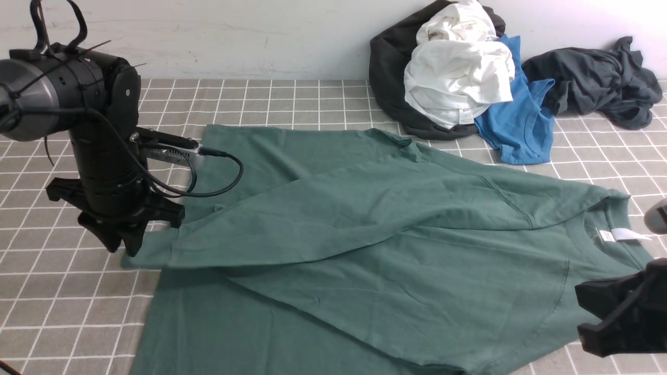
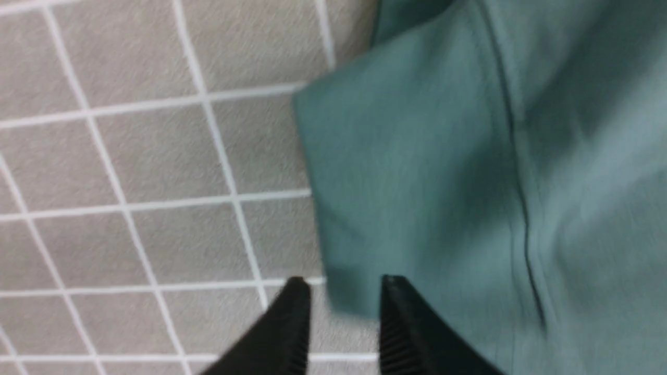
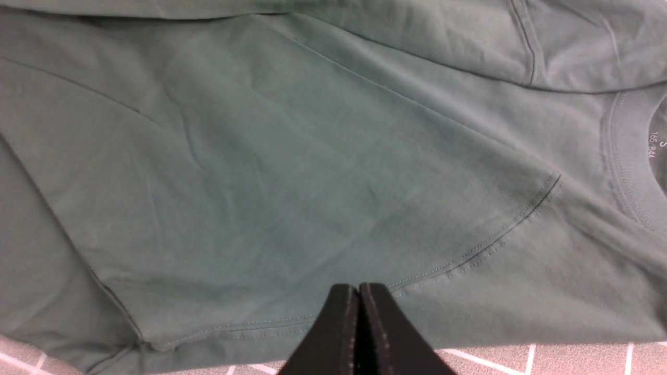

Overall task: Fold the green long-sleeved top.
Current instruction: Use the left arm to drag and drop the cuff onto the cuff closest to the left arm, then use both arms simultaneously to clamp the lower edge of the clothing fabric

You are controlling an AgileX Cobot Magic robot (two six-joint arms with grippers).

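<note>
The green long-sleeved top [image 1: 365, 245] lies spread on the checked cloth, collar and white neck label [image 1: 628, 234] to the right. Both sleeves are laid across the body. My left gripper [image 1: 124, 240] hangs over the end of the upper sleeve at the left. In the left wrist view it [image 2: 344, 291] is open, and the sleeve cuff [image 2: 396, 172] lies just ahead, its corner between the fingertips. My right gripper [image 1: 617, 315] is at the front right over the shoulder. In the right wrist view it [image 3: 358, 291] is shut and empty above the top's edge near the armhole seam [image 3: 500, 234].
A pile of clothes sits at the back right against the wall: a white garment [image 1: 458, 73] on a black one [image 1: 388, 67], a bright blue shirt [image 1: 516, 120] and a dark grey garment [image 1: 594, 83]. Grey checked cloth [image 1: 47, 291] covers the table.
</note>
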